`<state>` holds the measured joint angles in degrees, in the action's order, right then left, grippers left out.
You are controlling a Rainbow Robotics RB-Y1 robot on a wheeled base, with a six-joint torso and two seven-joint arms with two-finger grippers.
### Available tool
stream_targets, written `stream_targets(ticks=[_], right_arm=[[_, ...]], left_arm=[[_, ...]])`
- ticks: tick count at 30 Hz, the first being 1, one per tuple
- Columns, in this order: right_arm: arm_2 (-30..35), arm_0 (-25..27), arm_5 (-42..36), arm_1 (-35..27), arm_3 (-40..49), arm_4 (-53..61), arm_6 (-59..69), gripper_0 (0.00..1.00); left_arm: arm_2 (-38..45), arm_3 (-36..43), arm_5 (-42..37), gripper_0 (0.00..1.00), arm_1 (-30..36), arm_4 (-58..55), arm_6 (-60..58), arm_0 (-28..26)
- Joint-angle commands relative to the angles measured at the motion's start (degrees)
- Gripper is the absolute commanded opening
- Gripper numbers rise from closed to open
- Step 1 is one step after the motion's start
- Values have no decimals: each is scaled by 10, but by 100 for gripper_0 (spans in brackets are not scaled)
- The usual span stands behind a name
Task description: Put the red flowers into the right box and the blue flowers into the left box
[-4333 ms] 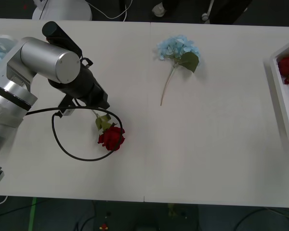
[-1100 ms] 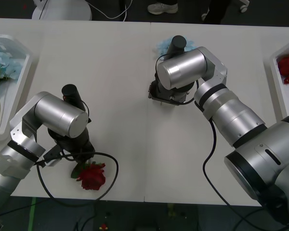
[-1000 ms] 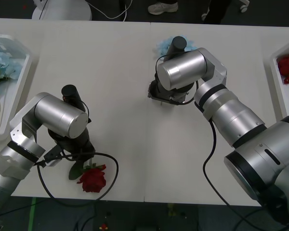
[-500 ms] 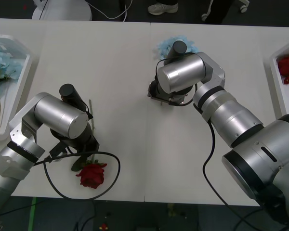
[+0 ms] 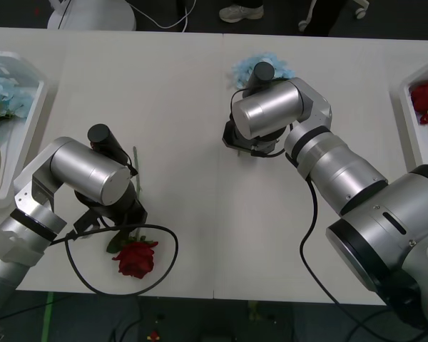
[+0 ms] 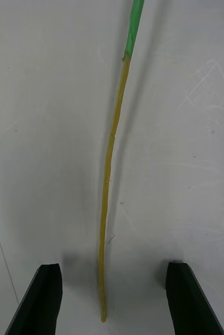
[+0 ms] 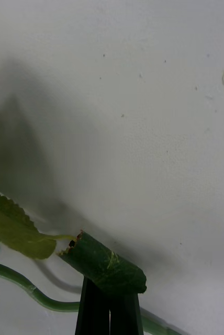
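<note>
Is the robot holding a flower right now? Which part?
The left tool pinches the red rose by a curled leaf on its stem. The right tool is open, holding nothing.

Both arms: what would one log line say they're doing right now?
left gripper: shut on red rose leaf | right gripper: open, straddling blue flower stem on table | not yet gripped

White table (image 5: 178, 100); on it, left box (image 5: 30, 135), right box (image 5: 411, 135), blue flower (image 5: 246, 69), red rose (image 5: 135, 258)
</note>
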<state>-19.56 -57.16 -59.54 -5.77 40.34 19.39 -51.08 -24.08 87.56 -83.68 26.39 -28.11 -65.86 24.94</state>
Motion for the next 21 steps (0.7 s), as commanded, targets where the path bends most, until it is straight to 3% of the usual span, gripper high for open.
stream_targets(ticks=[1, 21], right_arm=[[-26, -16, 29, 25, -33, -1, -34, 50], [-78, -16, 44, 38, -83, -1, -44, 22]], left_arm=[[11, 9, 12, 0, 15, 2, 22, -7], [11, 9, 12, 0, 15, 2, 22, -7]])
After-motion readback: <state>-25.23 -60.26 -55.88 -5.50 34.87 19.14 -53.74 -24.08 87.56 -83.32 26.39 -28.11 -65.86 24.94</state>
